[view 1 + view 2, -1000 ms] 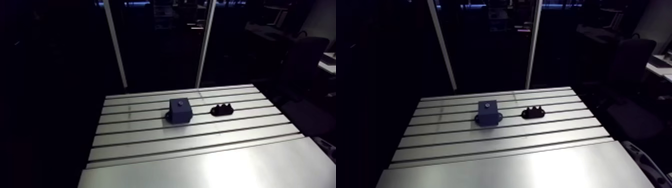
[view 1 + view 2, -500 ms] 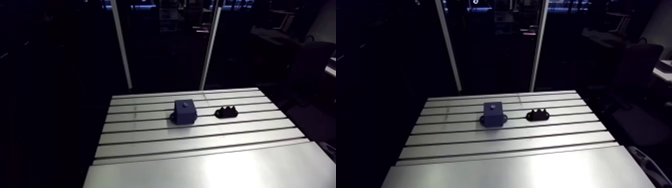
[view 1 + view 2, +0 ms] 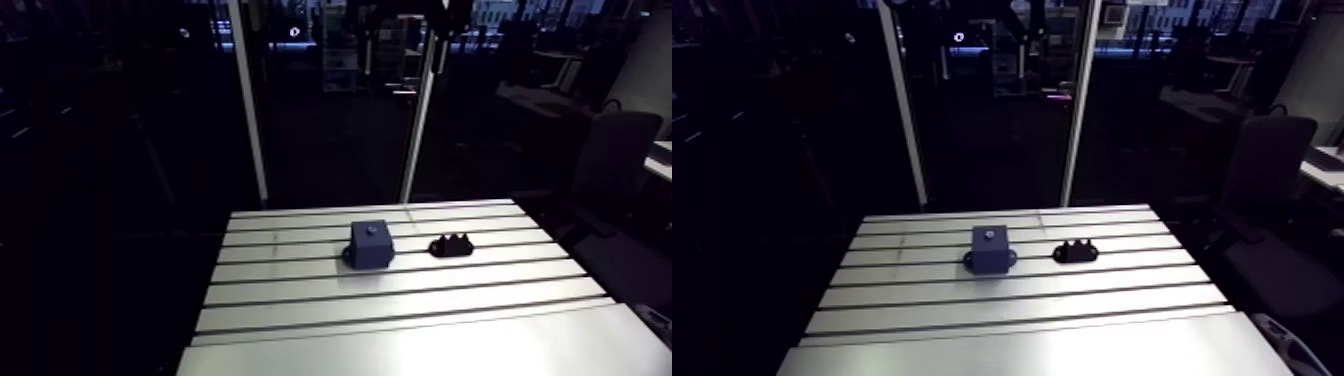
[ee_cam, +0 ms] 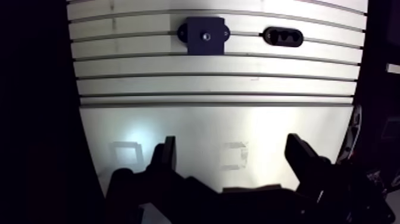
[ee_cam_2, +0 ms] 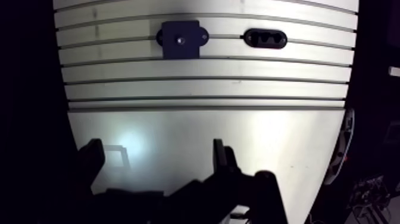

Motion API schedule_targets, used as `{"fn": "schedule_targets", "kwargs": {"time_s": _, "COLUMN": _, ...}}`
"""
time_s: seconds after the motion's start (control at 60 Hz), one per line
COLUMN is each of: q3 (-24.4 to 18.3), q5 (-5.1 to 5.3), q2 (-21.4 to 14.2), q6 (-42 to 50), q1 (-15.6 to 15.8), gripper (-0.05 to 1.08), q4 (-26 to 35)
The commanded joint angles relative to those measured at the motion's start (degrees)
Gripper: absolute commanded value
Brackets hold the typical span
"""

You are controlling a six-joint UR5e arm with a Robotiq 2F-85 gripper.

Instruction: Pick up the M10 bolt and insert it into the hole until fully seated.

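Observation:
A dark blue block [image 3: 369, 243] with two side lugs stands on the slotted table [image 3: 400, 300], a small round spot on its top face [image 4: 206, 36]; whether that spot is a hole or a bolt head I cannot tell. Right of it sits a low black holder [image 3: 452, 244] with three small bumps on top. In the wrist view both lie far ahead of my gripper [image 4: 232, 143], which hangs open over the smooth plate with nothing between its fingers [image 4: 168, 156]. No separate bolt can be made out. The gripper's fingers show at the top edge of the arm view.
The table has several lengthwise slots in its far half and a smooth aluminium plate [image 4: 196, 128] in its near half. Two pale upright posts [image 3: 247, 100] rise behind the far edge. The table's left edge drops into darkness.
The whole arm view has shifted: the camera has tilted up, so block and holder sit lower in it. Neither has moved on the table.

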Motion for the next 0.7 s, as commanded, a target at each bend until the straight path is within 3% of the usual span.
{"fn": "schedule_targets", "kwargs": {"time_s": 0.017, "q3": 0.50, "q5": -0.01, "q2": -0.93, "q6": -0.17, "q1": -0.16, "gripper": 0.01, "q4": -0.76}}
{"fn": "schedule_targets", "kwargs": {"time_s": 0.7, "q3": 1.68, "q5": -0.10, "q2": -1.06, "q6": -0.25, "q1": -0.08, "gripper": 0.01, "q4": -0.77}}
